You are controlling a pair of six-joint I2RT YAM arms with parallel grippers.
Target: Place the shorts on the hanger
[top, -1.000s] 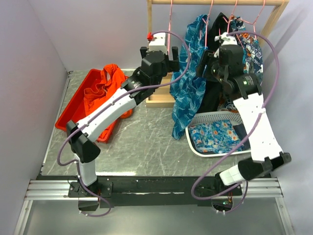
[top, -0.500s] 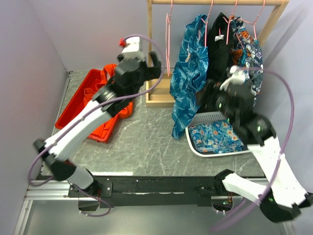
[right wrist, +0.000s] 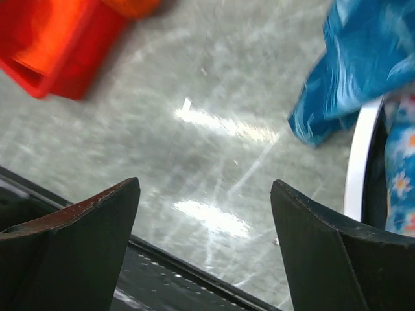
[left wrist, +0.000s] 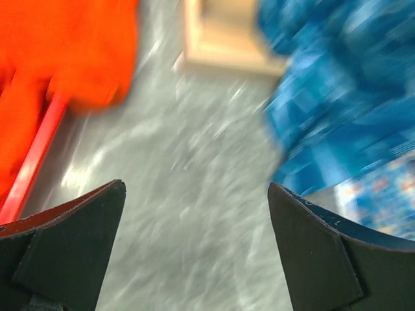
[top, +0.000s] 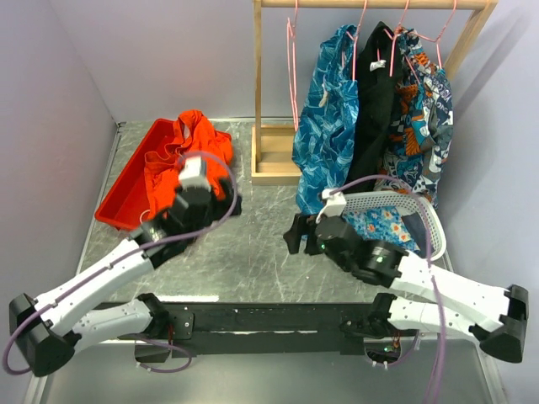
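Note:
The teal-blue leafy shorts (top: 327, 135) hang from a pink hanger (top: 354, 52) on the wooden rack (top: 257, 84), their lower end reaching the table. They also show in the left wrist view (left wrist: 343, 91), blurred, and in the right wrist view (right wrist: 363, 65). My left gripper (top: 226, 202) is well above the table beside the red bin, open and empty (left wrist: 196, 188). My right gripper (top: 295, 234) is well above the table in front of the shorts, open and empty (right wrist: 205, 183). Neither touches the shorts.
A red bin (top: 126, 181) holds the orange garment (top: 173, 156) at the left. A white basket (top: 396, 200) with a floral cloth (top: 383, 225) stands at the right. A black garment (top: 375, 109) and a navy-and-orange garment (top: 424, 105) hang on the rack beside an empty pink hanger (top: 291, 67).
Both arms have pulled back from the rack and dropped toward the near side of the table. The shorts stay hanging on the hanger.

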